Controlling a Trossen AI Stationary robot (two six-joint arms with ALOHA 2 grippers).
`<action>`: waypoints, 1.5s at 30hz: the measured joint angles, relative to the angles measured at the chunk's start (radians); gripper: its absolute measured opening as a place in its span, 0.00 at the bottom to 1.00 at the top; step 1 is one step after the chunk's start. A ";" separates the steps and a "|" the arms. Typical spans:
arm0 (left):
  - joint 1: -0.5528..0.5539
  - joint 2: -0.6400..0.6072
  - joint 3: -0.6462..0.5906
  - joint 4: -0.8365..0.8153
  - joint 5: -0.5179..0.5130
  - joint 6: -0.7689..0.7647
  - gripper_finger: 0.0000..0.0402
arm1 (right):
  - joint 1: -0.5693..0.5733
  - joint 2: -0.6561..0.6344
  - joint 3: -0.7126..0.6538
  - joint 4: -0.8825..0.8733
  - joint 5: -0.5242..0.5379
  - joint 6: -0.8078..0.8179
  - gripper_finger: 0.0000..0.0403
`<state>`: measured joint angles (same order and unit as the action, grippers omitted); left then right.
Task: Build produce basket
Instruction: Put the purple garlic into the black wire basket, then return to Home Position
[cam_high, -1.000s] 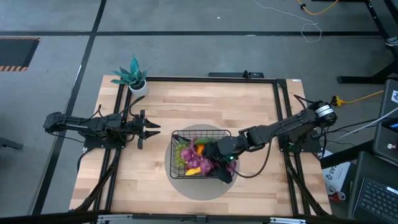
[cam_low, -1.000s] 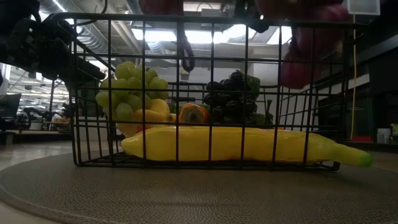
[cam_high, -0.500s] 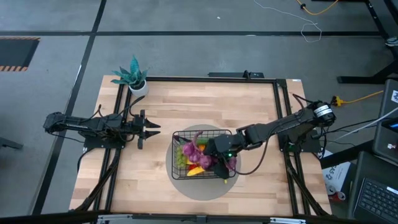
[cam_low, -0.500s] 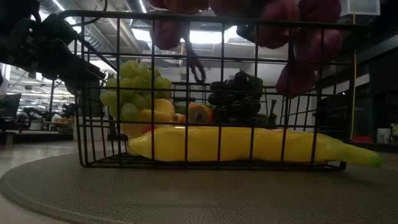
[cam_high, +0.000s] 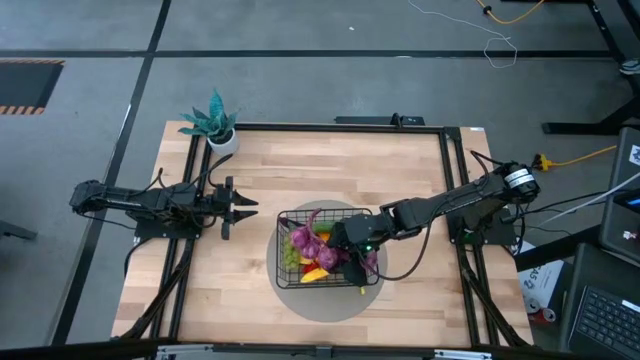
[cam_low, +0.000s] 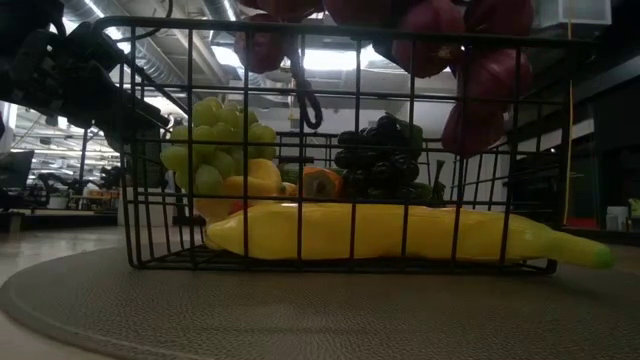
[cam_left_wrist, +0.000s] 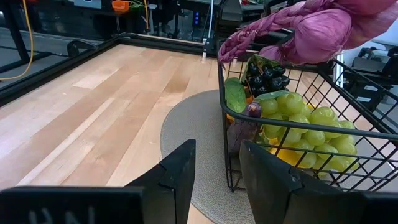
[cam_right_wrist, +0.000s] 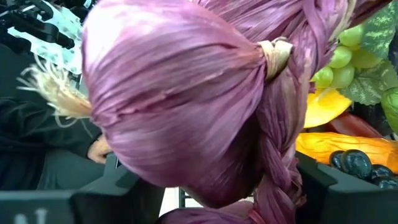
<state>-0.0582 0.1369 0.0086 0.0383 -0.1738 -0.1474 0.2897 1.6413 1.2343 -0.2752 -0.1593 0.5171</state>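
Observation:
The black wire basket (cam_high: 283, 215) stands on a round grey mat (cam_low: 300, 310) at the table's middle. In it lie a yellow banana (cam_low: 380, 232), green grapes (cam_low: 215, 140), dark grapes (cam_low: 385, 150) and an orange piece (cam_low: 318, 182). A purple braided string of bulbs (cam_high: 308, 240) spans the basket's top. My right gripper (cam_high: 355, 252) is over the basket's right half, shut on the string. Left of the basket, my left gripper (cam_high: 245, 208) waits open and level above the table. My right gripper has the purple string between its two fingers (cam_right_wrist: 339, 193), slanting down from the table's right. A big bulb (cam_right_wrist: 180, 106) fills the wrist view and hides the place of contact. The string hangs above the other produce, bulbs (cam_low: 480, 100) inside the rim and the braided tail (cam_left_wrist: 249, 34) reaching over it.
A teal potted plant (cam_high: 215, 122) stands at the table's far left corner. A black frame (cam_high: 330, 127) runs round the table's edges. Bare wood lies on all sides of the mat.
My right gripper has gone a little toward the table's far edge, over the basket, carrying the purple string. The bulbs, already over the basket, now hang lower, within the top of the basket.

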 joint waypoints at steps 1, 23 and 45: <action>0.000 0.000 0.000 0.000 0.000 0.000 0.30 | 0.000 0.000 0.000 0.000 0.001 0.001 0.60; 0.000 0.000 0.000 0.000 0.000 0.000 0.30 | -0.010 0.000 0.003 -0.016 -0.025 0.066 0.77; 0.000 0.000 0.000 0.000 0.000 0.000 0.30 | -0.093 0.092 0.113 0.006 0.379 -0.212 0.77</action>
<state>-0.0583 0.1368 0.0086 0.0383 -0.1738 -0.1474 0.1970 1.7332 1.3476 -0.2688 0.2194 0.3054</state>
